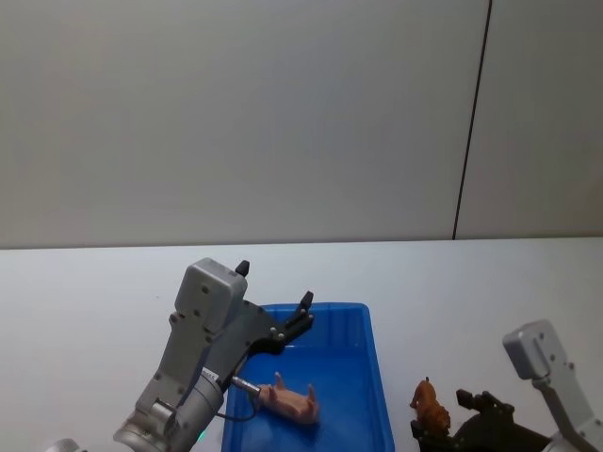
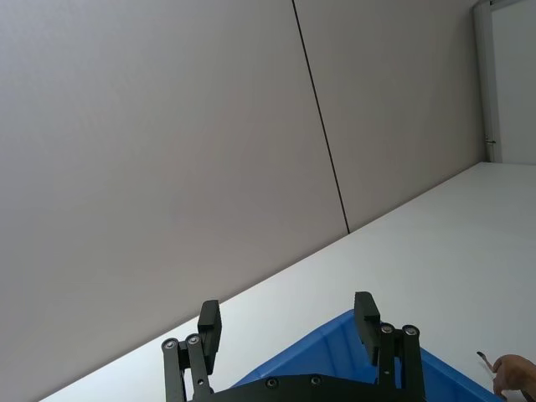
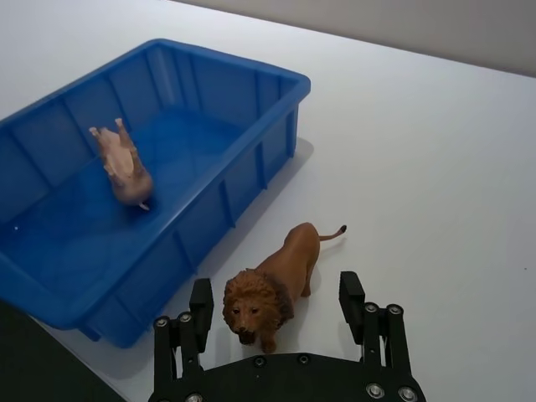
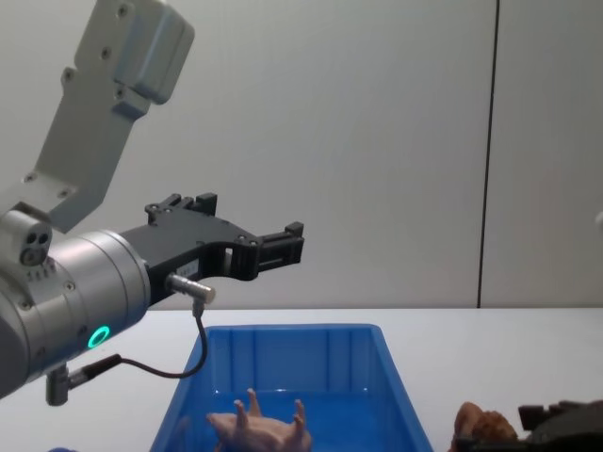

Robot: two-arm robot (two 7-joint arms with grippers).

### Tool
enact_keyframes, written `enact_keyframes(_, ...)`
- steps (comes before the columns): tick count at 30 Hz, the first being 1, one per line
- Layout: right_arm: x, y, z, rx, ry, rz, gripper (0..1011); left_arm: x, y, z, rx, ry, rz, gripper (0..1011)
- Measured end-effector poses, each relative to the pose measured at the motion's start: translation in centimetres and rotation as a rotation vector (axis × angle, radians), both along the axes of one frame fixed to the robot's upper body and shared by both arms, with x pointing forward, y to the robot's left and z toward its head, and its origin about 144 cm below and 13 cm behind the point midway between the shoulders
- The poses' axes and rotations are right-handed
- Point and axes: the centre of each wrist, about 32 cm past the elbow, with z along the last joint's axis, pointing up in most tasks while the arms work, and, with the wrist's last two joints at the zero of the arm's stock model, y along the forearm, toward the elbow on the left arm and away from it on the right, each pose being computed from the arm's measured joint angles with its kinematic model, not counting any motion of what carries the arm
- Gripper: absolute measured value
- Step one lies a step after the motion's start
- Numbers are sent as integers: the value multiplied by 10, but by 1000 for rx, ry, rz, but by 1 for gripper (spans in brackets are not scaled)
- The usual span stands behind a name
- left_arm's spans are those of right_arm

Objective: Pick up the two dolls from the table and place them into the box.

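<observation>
**Lion awaiting pickup beside the box; pig already inside**

**Position.** The pig lies tipped over on the floor of the blue box. The lion stands upright on the white table. It is just beside the box's right-hand wall but apart from it, facing the right arm.

**Grippers.** The right gripper is low over the table with its fingers spread. One finger sits to each side of the lion's head and mane, and neither touches it. The left gripper hangs above the box, well over the rim, fingers spread and empty.

**Handling (judged).**
- The lion looks like hard moulded plastic: light, stiff and unlikely to be hurt by a squeeze.
- Its surface is smooth and rounded, so it is liable to slip or twist between the pads.
- The legs and tail are thin and make poor holds.
- The mane now lies between the fingers and is bulky and uneven.
- The flanks just behind the mane offer flatter opposed faces, so a hold across the shoulders appears soundest.
- Being light, the lion may topple if one finger meets it first.

**Clearance.**
- The gap between the lion and the box wall is narrow, so the finger on the box side has little room.
- The table to the right and beyond is open.
- A lift must clear the rim before crossing over.
- The left arm occupies the space above the box, so crowding there is a risk.
- Bare floor remains around the pig for the drop.
</observation>
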Motion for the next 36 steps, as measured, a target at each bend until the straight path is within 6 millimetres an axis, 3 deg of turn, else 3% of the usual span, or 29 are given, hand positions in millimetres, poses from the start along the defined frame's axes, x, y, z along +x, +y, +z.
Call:
enact_keyframes(19,8,6,-12,7,13,-50,441,0,0,0,0,0,0,1001)
enact_keyframes(28,9,8,-9,8,-43,-61,443,0,0,0,0,0,0,1001)
enact_keyframes(36,13,11,9,27,-151,-41,443,0,0,0,0,0,0,1001)
